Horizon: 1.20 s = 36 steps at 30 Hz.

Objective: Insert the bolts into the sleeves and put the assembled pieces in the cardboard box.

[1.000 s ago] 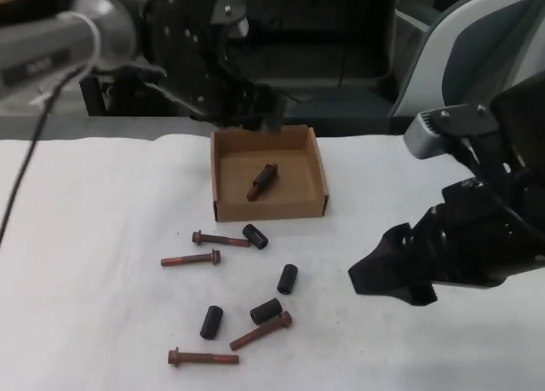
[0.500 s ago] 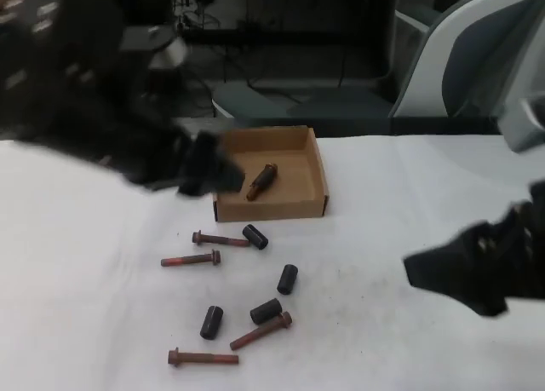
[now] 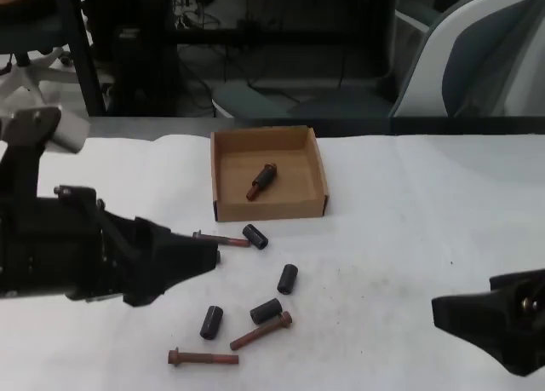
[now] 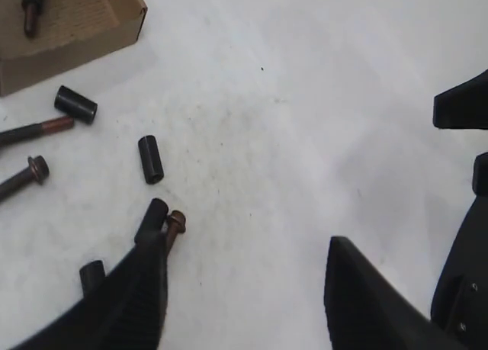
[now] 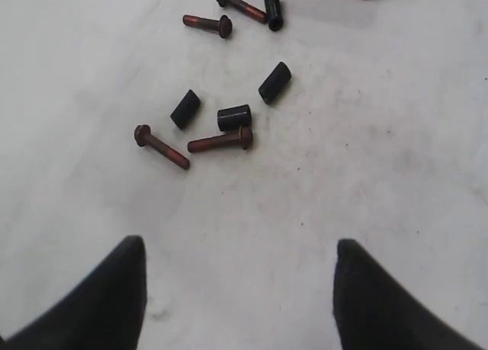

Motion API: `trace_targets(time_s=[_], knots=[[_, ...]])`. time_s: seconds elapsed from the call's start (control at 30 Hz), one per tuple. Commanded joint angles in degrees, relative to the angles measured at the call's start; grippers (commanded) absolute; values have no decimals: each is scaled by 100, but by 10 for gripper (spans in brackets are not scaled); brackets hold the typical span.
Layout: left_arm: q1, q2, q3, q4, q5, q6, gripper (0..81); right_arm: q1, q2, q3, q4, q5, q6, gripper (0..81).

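My left claw (image 4: 248,242) hangs open and empty, high over the white bench (image 3: 383,238), at the edge of a scatter of rusty bolts (image 3: 260,330) and black sleeves (image 3: 287,278). My right claw (image 5: 238,242) is spread open too, empty, well apart on the other side. One assembled piece (image 3: 262,181) lies inside the cardboard box (image 3: 268,209), just beyond the scatter.

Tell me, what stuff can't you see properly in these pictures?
- High view: the left hand hides one bolt.
- Left wrist view: the cardboard box and the assembled piece inside run off the edge; a finger covers part of a sleeve.
- Right wrist view: the box is cut off by the edge, apart from a corner.
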Motion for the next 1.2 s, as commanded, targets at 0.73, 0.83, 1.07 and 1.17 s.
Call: trace_targets(time_s=[0.73,0.83,1.07,1.17], knots=[[5,-398,4,-188,-786,3,602,-2,2950,-1483,-138,-402,2027,700],[5,-479,4,-188,-786,16,602,-2,3865,-2161,289,-417,2027,700],[5,-510,4,-325,-786,16,602,13,5474,-3469,884,-428,2027,700],[5,-510,4,-455,-786,16,602,73,5885,-3806,1008,-428,2103,700]])
